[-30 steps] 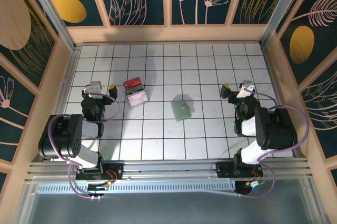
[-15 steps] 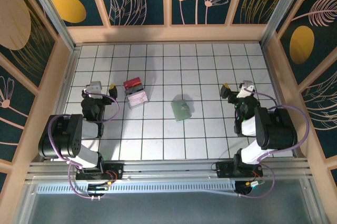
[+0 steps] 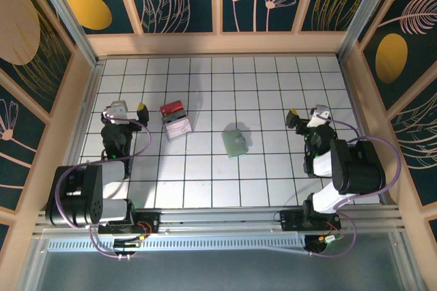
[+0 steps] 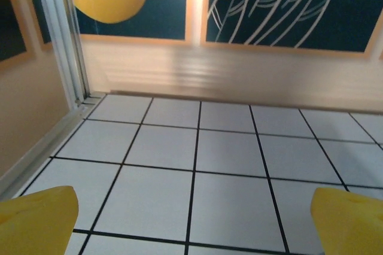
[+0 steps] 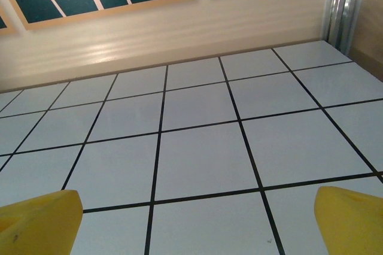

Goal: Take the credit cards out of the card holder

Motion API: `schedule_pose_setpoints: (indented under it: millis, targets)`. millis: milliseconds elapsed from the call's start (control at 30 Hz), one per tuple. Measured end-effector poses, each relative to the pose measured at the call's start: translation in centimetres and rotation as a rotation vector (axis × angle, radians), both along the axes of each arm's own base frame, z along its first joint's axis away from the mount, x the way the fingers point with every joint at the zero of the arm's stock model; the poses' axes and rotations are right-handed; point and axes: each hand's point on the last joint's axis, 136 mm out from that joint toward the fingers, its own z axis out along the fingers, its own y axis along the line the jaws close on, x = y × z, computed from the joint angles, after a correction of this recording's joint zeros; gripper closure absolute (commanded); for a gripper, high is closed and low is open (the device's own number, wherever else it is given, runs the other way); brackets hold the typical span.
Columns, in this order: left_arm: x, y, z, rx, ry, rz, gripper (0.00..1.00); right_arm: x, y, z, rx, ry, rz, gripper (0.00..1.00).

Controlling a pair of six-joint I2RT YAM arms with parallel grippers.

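The card holder is a small pale green wallet lying folded shut near the middle of the gridded table. The credit cards seem to be in the clear box left of the holder. My left gripper hovers low at the left side, well left of the holder, and is open. In the left wrist view its yellow fingertips stand wide apart over bare tiles. My right gripper is at the right side, to the right of the holder, and is open too. Its yellow fingertips frame bare tiles in the right wrist view.
A clear box with red-and-white contents stands just right of the left gripper. Wooden walls close in the table at the back and on both sides. An aluminium corner post rises ahead of the left gripper.
The left arm has shifted: its gripper moved slightly left and away from the base, and its shoulder swung down. The right arm, card holder and box have not moved.
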Motion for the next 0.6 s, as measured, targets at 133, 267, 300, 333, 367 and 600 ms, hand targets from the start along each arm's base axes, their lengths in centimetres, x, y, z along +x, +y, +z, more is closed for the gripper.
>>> schedule_pose_setpoints:
  millis: [133, 267, 300, 333, 367, 600]
  targets:
    - [-1.0, 0.6, 2.7, -0.026, -0.061, 0.037, 0.01, -0.1, -0.1, 0.4, -0.001, -0.001, -0.009, 0.01]
    - [-2.2, 1.1, 5.4, -0.063, -0.132, 0.069, 0.01, -0.4, -0.5, 1.8, -0.005, -0.028, -0.032, 0.01]
    - [-2.5, 1.3, 5.9, -0.075, -0.143, 0.076, 0.01, -0.5, -0.6, 2.2, -0.005, -0.033, -0.038, 0.01]
    - [-2.7, 1.4, 6.3, -0.088, -0.146, 0.083, 0.01, -0.6, -0.7, 2.6, -0.005, -0.039, -0.047, 0.01]
    - [-2.8, 1.6, 6.6, -0.111, -0.145, 0.095, 0.01, -0.7, -0.9, 3.0, -0.005, -0.045, -0.055, 0.01]
    - [-2.3, 2.4, 7.9, -0.254, -0.103, 0.148, 0.01, -0.5, -1.6, 5.4, 0.023, -0.05, -0.104, 0.01]
